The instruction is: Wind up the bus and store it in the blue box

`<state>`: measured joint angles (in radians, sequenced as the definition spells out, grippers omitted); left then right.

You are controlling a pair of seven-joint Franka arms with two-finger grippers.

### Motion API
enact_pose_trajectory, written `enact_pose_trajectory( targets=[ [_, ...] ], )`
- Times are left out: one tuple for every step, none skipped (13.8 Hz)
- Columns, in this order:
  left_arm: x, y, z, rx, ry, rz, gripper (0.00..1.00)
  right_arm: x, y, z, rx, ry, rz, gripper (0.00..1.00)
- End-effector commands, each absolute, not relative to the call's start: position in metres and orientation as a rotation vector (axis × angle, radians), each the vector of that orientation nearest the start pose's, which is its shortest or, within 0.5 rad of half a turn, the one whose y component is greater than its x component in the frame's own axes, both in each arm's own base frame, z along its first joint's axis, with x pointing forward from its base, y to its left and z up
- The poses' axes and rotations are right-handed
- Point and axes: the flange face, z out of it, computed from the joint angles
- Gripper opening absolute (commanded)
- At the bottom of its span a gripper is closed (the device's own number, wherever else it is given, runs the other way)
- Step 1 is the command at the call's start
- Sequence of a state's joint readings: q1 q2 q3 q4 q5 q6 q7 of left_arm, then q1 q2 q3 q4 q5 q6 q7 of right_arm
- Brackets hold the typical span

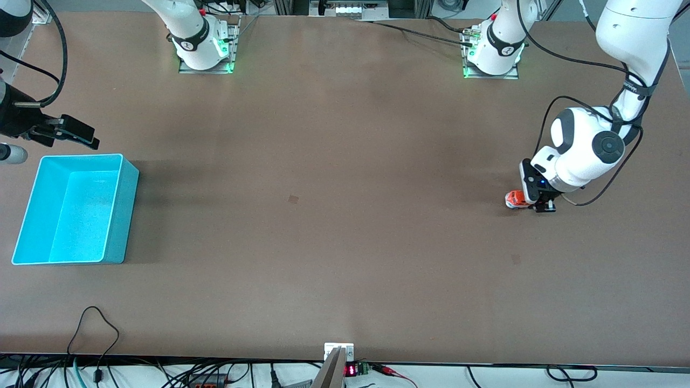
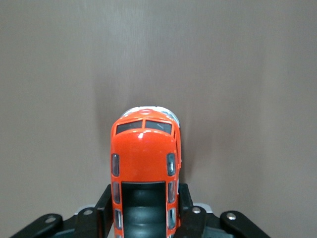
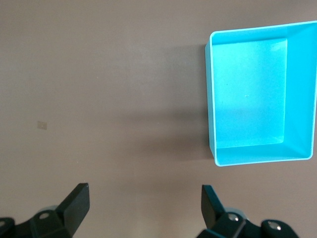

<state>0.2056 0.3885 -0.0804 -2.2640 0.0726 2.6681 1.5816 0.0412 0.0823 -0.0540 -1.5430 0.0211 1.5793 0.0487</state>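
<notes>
The orange toy bus [image 1: 516, 199] stands on the table near the left arm's end. My left gripper [image 1: 542, 206] is down at the table and shut on it. In the left wrist view the bus [image 2: 144, 148] shows its dark roof panel, with a black finger [image 2: 184, 198] pressed against each side, and my left gripper [image 2: 144, 194] holds its rear half. The blue box [image 1: 126, 215] stands empty at the right arm's end. My right gripper [image 1: 81, 136] hangs open and empty over the table beside the box's farthest rim. The right wrist view shows the open gripper [image 3: 144, 198] and the box [image 3: 212, 99].
A small dark mark [image 1: 293, 199] lies mid-table and another [image 1: 516, 259] nearer the camera than the bus. Cables [image 1: 97, 323] and a small device [image 1: 338, 355] sit at the table's front edge. The arm bases [image 1: 205, 48] stand along the farthest edge.
</notes>
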Motion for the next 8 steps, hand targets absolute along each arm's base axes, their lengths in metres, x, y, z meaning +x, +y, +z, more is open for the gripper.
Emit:
enact_pose_trajectory(
  targets=[
    [0.52,0.095,0.151,-2.284,2.221,0.074,0.32,0.577,-0.006,0.596,-3.132,0.096,0.079,1.0],
    [0.517,0.105,0.149,-2.265,2.246,0.073,0.31,0.577,-0.006,0.596,-3.132,0.096,0.079,1.0],
    [0.516,0.11,0.149,-2.243,2.269,0.073,0.3,0.577,-0.006,0.595,-3.132,0.096,0.082,1.0],
    [0.514,0.118,0.149,-2.228,2.286,0.071,0.3,0.577,-0.006,0.596,-3.132,0.096,0.079,1.0],
    [0.513,0.13,0.148,-2.239,2.277,0.068,0.3,0.577,-0.006,0.596,-3.132,0.096,0.079,1.0],
    [0.514,0.134,0.145,-2.238,2.281,0.068,0.3,0.577,-0.006,0.596,-3.132,0.096,0.079,1.0],
    [0.513,0.137,0.145,-2.226,2.293,0.067,0.3,0.577,-0.006,0.596,-3.132,0.096,0.079,1.0],
    [0.512,0.145,0.145,-2.211,2.303,0.071,0.3,0.577,-0.006,0.596,-3.132,0.096,0.079,1.0]
  ],
)
